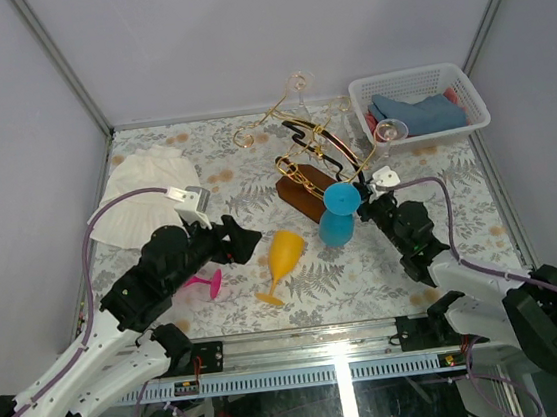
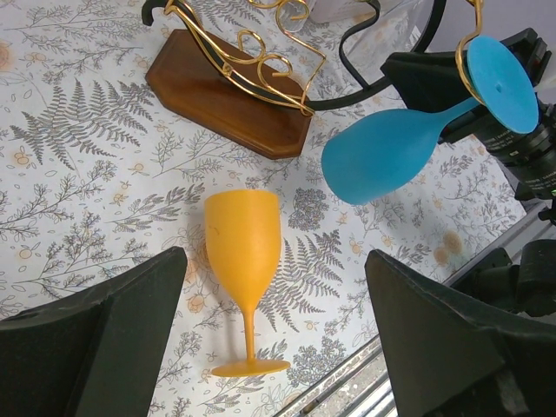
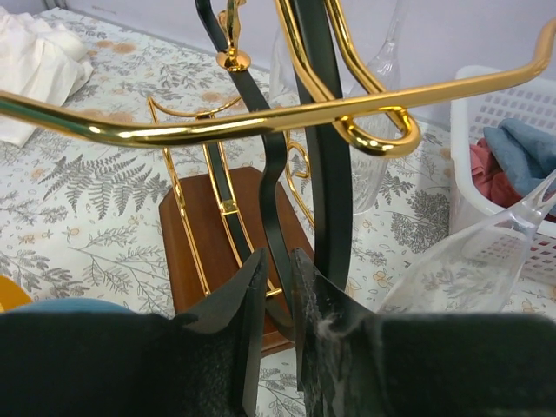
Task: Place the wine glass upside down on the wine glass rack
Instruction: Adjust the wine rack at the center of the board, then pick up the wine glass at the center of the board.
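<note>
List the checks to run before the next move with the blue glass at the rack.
1. The blue wine glass inverted: ok, foot up, bowl hanging tilted.
2. Its foot seated in the gold wire of the wine glass rack: cannot tell; the wire only crosses the foot's rim.
3. The right gripper holding the stem: cannot tell; fingers nearly together, stem visible in front of them.
4. The left gripper out of the way: ok, open above the orange glass lying on the table.
</note>
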`<state>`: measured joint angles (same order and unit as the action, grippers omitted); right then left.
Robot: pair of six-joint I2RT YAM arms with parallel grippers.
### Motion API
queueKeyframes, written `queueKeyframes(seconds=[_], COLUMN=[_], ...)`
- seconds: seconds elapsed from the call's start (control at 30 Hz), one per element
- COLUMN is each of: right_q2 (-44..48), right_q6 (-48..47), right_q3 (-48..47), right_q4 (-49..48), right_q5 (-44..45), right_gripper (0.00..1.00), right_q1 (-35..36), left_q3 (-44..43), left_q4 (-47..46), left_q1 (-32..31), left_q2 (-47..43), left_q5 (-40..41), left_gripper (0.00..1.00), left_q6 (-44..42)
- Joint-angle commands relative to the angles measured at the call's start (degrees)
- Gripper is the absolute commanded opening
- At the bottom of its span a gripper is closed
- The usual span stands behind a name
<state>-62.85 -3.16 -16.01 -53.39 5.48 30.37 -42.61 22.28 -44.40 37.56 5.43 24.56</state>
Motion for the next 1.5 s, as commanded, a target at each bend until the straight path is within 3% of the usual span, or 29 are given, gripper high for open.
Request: queueKeyframes(seconds=[0.0, 0.23, 0.5, 0.53, 0.6, 0.87, 1.03, 1.47], right_q2=[3.63, 15.76, 35.79, 40.56, 42.66, 48.01, 48.99, 49.96], right_q6=[0.54, 3.73, 14.91, 16.65, 17.39, 17.55, 17.16, 13.04], right_q3=[-2.03, -1.42, -3.29, -5.98, -8.06, -16.00, -18.53, -21.17], right_q4=[3.19, 15.68, 39.14, 47.49, 52.07, 63.73, 66.98, 68.89], right_q5=[-5.74, -3.98, 8.31, 8.76, 8.99, 9.00, 9.33, 3.80], right_gripper=[0.23, 0.37, 0.49, 0.50, 0.51, 0.52, 0.52, 0.51], right_q1=[-2.58, -2.68, -2.64, -2.66, -2.63, -2.66, -2.68, -2.65], left_q3=[0.16, -0.16, 1.37, 3.64, 5.23, 9.72, 10.89, 12.49], left_q4=[-2.99, -1.98, -0.99, -1.10, -0.95, -2.35, -4.75, -13.61], left_q1=[0.70, 0.78, 0.58, -0.73, -2.14, -12.11, -15.83, -16.17], left_q2=[-0.12, 0.95, 4.45, 4.65, 5.15, 12.86, 20.54, 31.11], left_q5=[0.11, 1.35, -1.03, -0.61, 0.36, 5.81, 8.77, 7.67], left_gripper=[0.84, 0.86, 0.90, 0.91, 0.91, 0.88, 0.76, 0.33], left_q6=[-0.64, -0.62, 4.47, 6.75, 7.99, 13.34, 14.55, 14.15])
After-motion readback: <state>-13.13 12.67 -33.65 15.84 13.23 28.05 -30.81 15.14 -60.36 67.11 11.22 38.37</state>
